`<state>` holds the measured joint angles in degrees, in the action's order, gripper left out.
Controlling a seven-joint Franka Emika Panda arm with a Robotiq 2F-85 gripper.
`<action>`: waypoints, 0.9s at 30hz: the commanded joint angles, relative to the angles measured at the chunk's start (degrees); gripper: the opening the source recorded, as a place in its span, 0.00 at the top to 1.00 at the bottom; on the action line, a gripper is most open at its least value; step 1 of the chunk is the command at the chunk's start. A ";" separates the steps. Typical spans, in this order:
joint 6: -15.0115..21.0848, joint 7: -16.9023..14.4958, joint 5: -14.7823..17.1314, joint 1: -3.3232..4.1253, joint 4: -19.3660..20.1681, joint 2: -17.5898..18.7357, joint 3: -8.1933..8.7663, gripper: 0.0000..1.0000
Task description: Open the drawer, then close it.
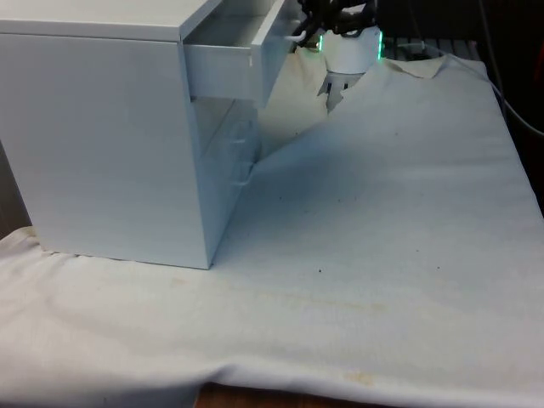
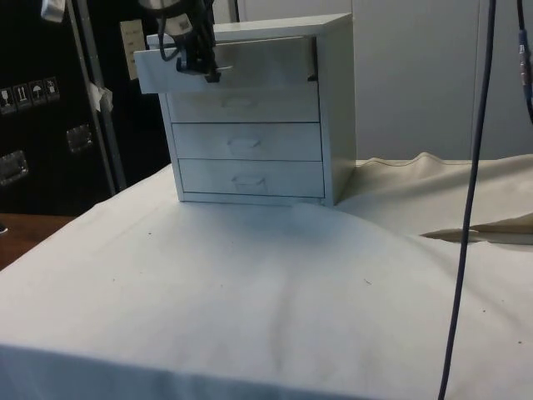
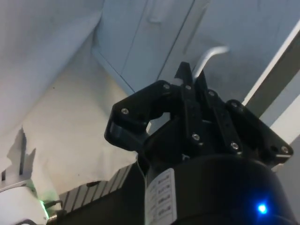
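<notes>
I see the chest of drawers [image 2: 250, 108] standing on the worktop [image 2: 250, 292] under its white cloth, with the top drawer [image 2: 225, 65] pulled partway out and the three below it flush. My tool [image 2: 202, 68] sits at the front of that open drawer, fingers clenched together on its handle [image 3: 208, 58], which curves out just past the fingertips in the wrist view.
</notes>
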<state>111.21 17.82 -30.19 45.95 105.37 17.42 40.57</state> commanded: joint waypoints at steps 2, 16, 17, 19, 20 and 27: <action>-0.92 0.57 -0.63 0.46 -0.46 0.29 -0.29 1.00; -4.35 4.47 -2.92 0.74 -2.18 1.49 -3.55 1.00; -3.61 4.35 -2.52 0.40 -1.72 1.20 -3.55 1.00; -4.87 4.98 -3.21 0.80 -2.46 1.72 -3.95 1.00; -5.16 5.21 -3.32 0.80 -2.58 1.78 -4.18 1.00; -6.70 6.76 -3.95 0.97 -3.38 2.41 -5.50 1.00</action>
<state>105.31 24.52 -33.92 46.58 102.39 19.60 35.01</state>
